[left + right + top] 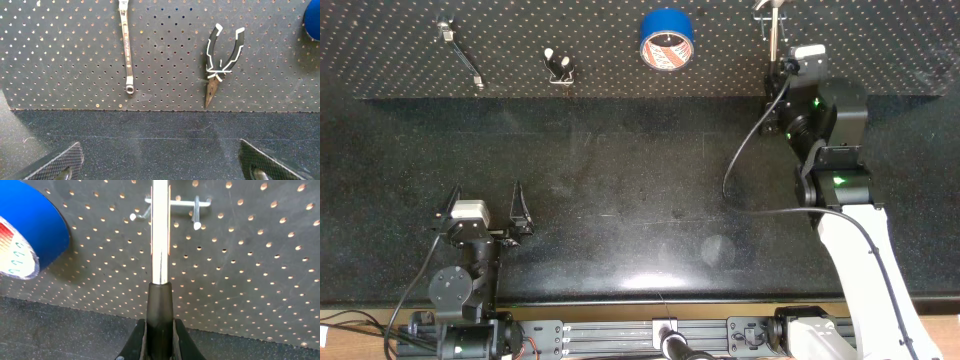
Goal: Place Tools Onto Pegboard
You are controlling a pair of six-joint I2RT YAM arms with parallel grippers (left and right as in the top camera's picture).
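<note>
A tool point(160, 240) with a chrome shaft and a black handle stands upright against the pegboard point(250, 270). Its shaft runs up past a metal hook point(172, 202) mounted there, though whether it hangs on the hook cannot be told. The right gripper point(160, 330) has its jaws closed tight on the black handle. Just beside the tool on the board sits a blue tape roll point(667, 40), then farther along hang pliers point(220, 62), nose down, and a wrench point(127, 47). The left gripper point(485, 215) sits low over the dark table point(620, 180), well apart from the board, jaws spread wide and holding nothing.
</note>
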